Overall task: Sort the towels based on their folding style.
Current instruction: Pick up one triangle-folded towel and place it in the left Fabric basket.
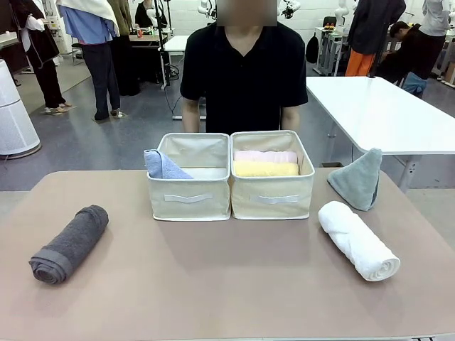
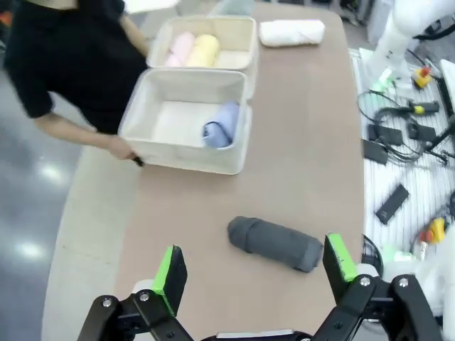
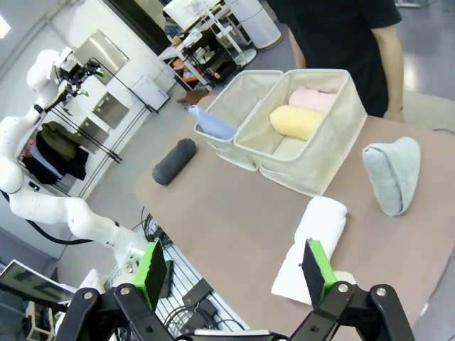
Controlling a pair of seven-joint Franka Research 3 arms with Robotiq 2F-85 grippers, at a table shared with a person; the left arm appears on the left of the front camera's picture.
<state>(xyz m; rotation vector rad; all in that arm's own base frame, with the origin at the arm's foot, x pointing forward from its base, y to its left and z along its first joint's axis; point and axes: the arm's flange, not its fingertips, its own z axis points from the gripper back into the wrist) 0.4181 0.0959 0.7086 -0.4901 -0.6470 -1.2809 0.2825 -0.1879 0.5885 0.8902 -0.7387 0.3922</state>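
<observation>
I see my left tool (image 2: pixel 254 261) hanging above the dark grey roll (image 2: pixel 274 244), jaws spread and empty; my right tool (image 3: pixel 233 263) hovers over the white roll (image 3: pixel 316 234), also spread.

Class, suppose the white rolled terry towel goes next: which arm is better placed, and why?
Right: the white rolled terry towel lies just before the open right tool, on that arm's side.

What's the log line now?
left beige fabric bin: blue terry cone; right bin: pink terry roll, yellow terry roll; table: dark grey terry roll, white terry roll, grey-green terry cone; left claw, right claw: open
</observation>
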